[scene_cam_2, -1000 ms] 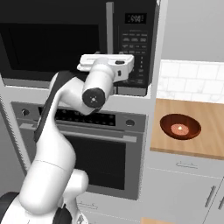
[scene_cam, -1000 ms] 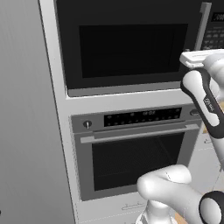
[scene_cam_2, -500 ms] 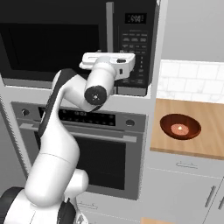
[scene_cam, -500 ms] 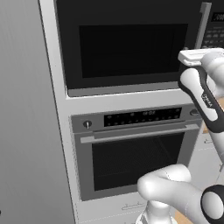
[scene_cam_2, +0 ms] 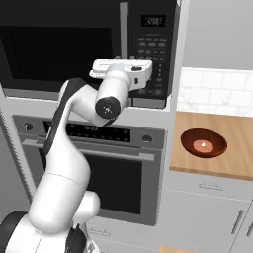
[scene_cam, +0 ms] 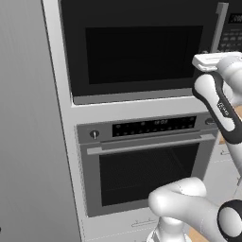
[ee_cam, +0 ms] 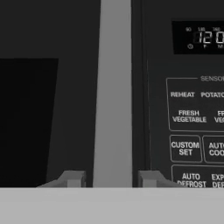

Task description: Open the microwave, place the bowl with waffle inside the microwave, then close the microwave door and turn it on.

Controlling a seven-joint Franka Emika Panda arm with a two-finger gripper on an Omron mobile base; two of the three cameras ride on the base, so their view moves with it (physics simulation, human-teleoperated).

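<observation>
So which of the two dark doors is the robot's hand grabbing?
The top one, the microwave door. The gripper has its fingertips either side of that door's grey upright handle; the oven door below has a sideways bar.

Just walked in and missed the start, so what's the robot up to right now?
The robot arm has its gripper at the grey vertical handle of the microwave door, with one fingertip on each side of it. The door is shut. The bowl with the waffle sits on the wooden counter to the right, untouched. The oven below is closed too.
</observation>
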